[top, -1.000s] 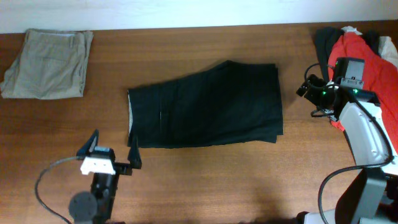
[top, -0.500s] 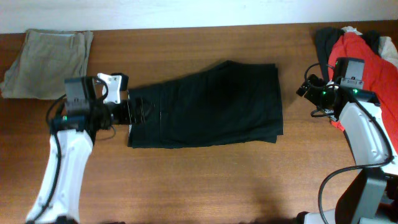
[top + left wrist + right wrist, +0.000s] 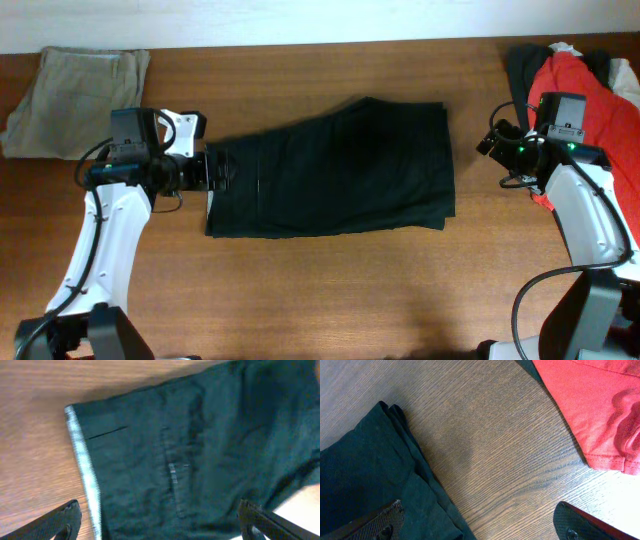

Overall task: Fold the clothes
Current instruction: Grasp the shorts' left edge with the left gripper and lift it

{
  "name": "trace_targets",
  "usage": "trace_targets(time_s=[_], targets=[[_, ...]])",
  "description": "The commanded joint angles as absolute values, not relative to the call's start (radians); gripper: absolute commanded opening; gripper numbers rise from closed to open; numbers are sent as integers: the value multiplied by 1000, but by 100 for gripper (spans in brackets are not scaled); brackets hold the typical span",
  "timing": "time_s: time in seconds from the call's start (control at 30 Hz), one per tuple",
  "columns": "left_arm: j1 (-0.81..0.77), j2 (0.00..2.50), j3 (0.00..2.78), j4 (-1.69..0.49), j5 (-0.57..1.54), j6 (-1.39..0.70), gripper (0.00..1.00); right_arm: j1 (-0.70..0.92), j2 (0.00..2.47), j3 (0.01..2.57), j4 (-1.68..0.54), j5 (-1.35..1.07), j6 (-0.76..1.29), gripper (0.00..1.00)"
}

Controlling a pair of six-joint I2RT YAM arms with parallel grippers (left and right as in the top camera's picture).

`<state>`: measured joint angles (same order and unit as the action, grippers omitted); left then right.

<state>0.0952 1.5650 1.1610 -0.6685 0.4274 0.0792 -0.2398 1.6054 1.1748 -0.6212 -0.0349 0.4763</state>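
- Mid-fold on the shorts (image 3: pixel 340 170): flat at the centre of the table (image 3: pixel 330 290), seemingly halved lengthwise already, waistband (image 3: pixel 82 475) to the left, hems to the right.
- Left gripper (image 3: pixel 213 170) poised over the waistband end, jaws spread wide, holding nothing; not touching cloth.
- Right gripper (image 3: pixel 477 527) hovering by the hem corner, near the red garment (image 3: pixel 590 85), jaws likewise wide and empty.
- Next, probably: lower, pinch the waistband through all layers, carry it across to the hems; calls for a low, level approach so no layer slips.
- Left arm reaching up from the near edge, wrist turned toward the shorts; right arm bent, wrist pointing left.
- Khaki piece (image 3: pixel 75 100) folded at far left, well apart.
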Motion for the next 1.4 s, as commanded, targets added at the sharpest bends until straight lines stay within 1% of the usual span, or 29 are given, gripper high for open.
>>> trace_targets(time_s=[0.0,0.2,0.43,0.5,0.63,0.7,0.77,0.83,0.87,1.17,1.37], targets=[[101,1657,1180,-667,325,34,99,-243,1596,1172,-621,-25,487,99],[122,1841,1180,-595,325,39,99,-243,1596,1172,-621,-25,487,99],[134,1923,1180,-582,326,43,99,-243,1596,1172,-621,-25,487,99],[134,1942,1180,-583,371,62,99,-243,1596,1172,-621,-25,487,99],[134,2008,1179,-598,377,62,99,-243,1596,1172,-621,-25,487,98],[134,2039,1179,-600,419,63,99,-243,1596,1172,-621,-25,487,99],[133,2057,1179,-611,442,70,98,-243,1596,1172,-621,-25,487,99],[133,2060,1179,-614,442,70,90,-243,1596,1172,-621,-26,487,99],[133,2060,1179,-614,442,70,84,-243,1596,1172,-621,-25,487,99],[127,2061,1153,-619,442,69,82,-242,1596,1172,-621,-25,487,99],[74,2061,1142,-602,442,69,81,-243,1596,1172,-621,-25,487,99]])
